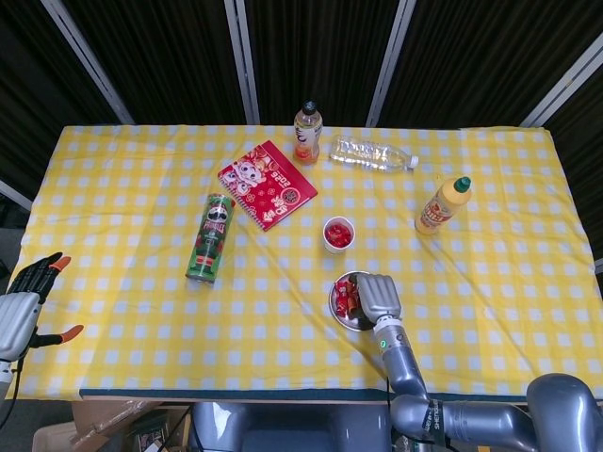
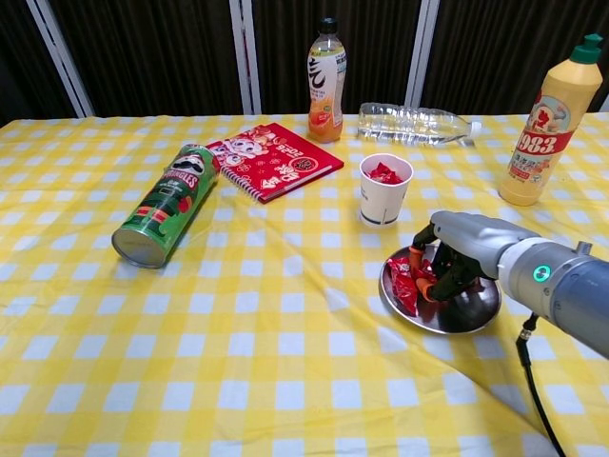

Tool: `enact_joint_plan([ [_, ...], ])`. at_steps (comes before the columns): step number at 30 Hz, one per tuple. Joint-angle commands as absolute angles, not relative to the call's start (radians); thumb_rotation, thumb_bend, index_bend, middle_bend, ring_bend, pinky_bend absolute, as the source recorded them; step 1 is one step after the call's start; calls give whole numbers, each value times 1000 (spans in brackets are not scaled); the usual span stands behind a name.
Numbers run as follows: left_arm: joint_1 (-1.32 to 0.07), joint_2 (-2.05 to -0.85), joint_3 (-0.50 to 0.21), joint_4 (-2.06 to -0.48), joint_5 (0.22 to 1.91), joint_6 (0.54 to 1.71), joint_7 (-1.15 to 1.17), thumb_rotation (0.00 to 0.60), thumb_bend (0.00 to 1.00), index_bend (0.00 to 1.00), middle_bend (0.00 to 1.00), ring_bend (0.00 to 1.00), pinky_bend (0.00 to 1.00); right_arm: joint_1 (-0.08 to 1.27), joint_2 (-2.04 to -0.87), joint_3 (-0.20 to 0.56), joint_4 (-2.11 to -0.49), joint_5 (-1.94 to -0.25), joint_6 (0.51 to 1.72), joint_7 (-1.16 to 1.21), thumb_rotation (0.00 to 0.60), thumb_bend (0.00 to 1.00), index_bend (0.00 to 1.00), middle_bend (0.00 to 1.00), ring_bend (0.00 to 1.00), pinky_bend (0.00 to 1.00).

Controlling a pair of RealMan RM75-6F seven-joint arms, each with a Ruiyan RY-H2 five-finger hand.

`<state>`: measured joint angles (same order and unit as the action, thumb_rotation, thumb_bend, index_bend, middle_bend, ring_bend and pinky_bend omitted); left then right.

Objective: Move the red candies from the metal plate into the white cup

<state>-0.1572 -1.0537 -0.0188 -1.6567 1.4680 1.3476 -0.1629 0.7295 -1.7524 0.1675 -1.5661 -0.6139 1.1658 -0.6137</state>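
Note:
The metal plate (image 2: 473, 311) lies near the table's front right, with a heap of red candies (image 2: 401, 282) on its left side. My right hand (image 2: 459, 249) is down on the plate, its fingers curled in toward the thumb and pinching candies at the heap's right edge. From the head view the right hand (image 1: 374, 296) covers the right half of the plate (image 1: 337, 310), and the candies (image 1: 344, 297) show to its left. Just behind the plate stands the white cup (image 2: 385, 194), upright, with red candy inside; the head view shows the cup (image 1: 338, 234) too. My left hand (image 1: 23, 303) hangs off the table's left edge, fingers apart, holding nothing.
A green chips can (image 2: 165, 204) lies on its side at the left. A red notebook (image 2: 273, 158), an orange drink bottle (image 2: 325, 81) and a clear bottle lying down (image 2: 413, 124) sit at the back. A yellow squeeze bottle (image 2: 550, 121) stands right of the cup.

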Motion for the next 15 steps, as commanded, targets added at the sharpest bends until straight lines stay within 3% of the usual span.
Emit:
enact_joint_plan([
  [1, -157, -1053, -18, -1657, 1468, 1347, -165, 600, 31, 0, 0, 0, 0, 724, -1751, 170, -1564, -624, 1165, -607, 600, 612, 620, 777, 773, 881],
  [15, -157, -1051, -18, -1659, 1469, 1347, -169, 600, 31, 0, 0, 0, 0, 714, -1704, 199, -1640, -692, 1208, -616, 600, 614, 630, 777, 776, 882],
])
